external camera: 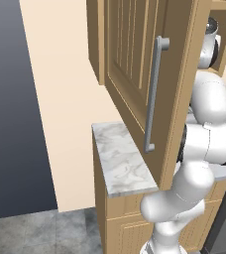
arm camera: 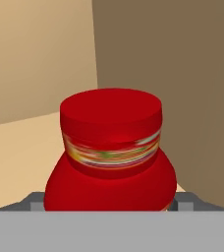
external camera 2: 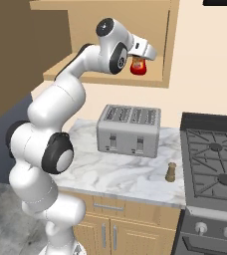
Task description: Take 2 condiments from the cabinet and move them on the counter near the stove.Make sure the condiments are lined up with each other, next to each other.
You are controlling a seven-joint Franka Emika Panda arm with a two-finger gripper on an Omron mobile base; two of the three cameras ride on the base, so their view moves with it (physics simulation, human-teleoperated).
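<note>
The gripper (external camera 2: pixel 144 56) is reached into the open cabinet (external camera 2: pixel 110 30), directly at the red bottle (external camera 2: pixel 138 67) standing upright on the cabinet shelf, near the right side wall. In the hand view the red bottle (arm camera: pixel 111 152) sits dead centre between the two finger tips, one grey tip (arm camera: pixel 34 202) on each side of its wide base; the bottle's long axis is upright and the hand is approached from the front, roughly level. Whether the jaws are already pressed on the bottle or still just off it cannot be told; contact at the tips is hidden by the bottle body. No lift is visible: the bottle is still seated on the shelf.

The wooden shaker (external camera 2: pixel 171 172) is already standing on the counter (external camera 2: pixel 115 174), just left of the stove (external camera 2: pixel 215 159) and right of the toaster (external camera 2: pixel 129 130). Judged from this, the remaining move is a pinch and carry down and right, to a spot beside the shaker.
</note>
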